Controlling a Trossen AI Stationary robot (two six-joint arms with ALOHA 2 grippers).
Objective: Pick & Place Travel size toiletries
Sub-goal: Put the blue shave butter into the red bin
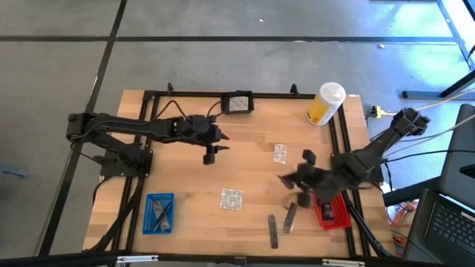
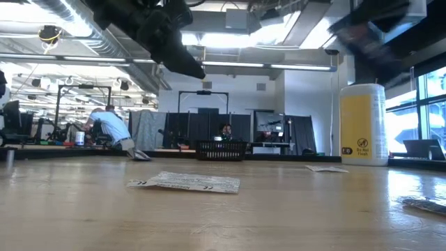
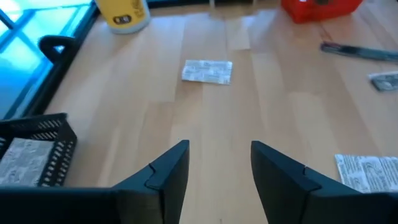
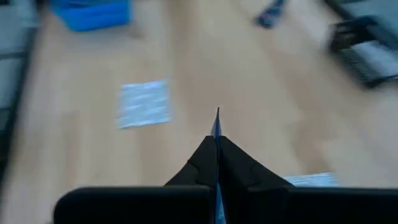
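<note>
Holding a sachet — black basket point(image 1: 238, 103), blue tray point(image 1: 159, 213) — grey sticks.

Two matte-black jointed arms, black cables trailing — wedge-shaped, dark pincer fingers point(image 3: 168, 171)

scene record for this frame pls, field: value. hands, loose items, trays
left hand: open, empty, above bare wood near the black basket
right hand: shut on a thin flat item, near the red tray
foil sachets: two loose on the table, one in the black basket
grey sticks: two at the front edge
blue tray: front left, holds items
yellow container: back right, upright
</note>
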